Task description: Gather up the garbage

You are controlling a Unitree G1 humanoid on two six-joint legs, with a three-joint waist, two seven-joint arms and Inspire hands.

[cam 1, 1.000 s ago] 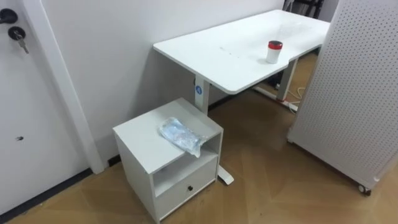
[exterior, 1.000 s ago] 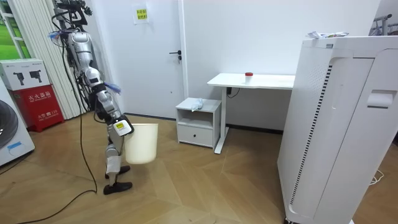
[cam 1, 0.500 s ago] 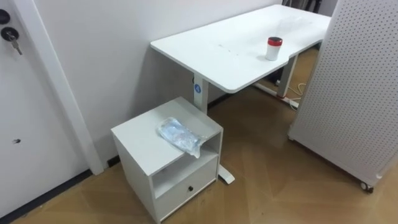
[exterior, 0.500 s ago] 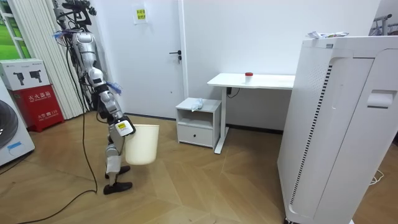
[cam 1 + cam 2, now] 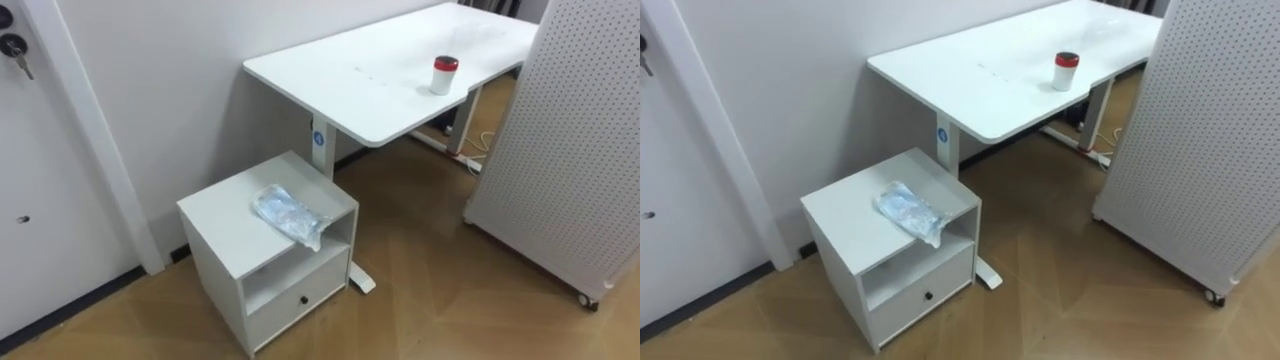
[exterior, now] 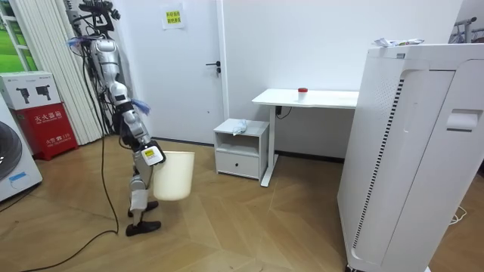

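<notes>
Lying on the cabinet (image 5: 222, 218) — plastic bag (image 5: 288, 215), well apart from the right hand (image 6: 145, 156).

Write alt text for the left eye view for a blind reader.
A crumpled clear plastic bag lies on top of a small white cabinet by the wall. Behind it stands a white desk carrying a red-lidded cup, with a white perforated panel at the right.

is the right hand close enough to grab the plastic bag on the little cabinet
Probably not: the right hand is at the bin, with open floor between the robot and the cabinet where the plastic bag lies.
</notes>
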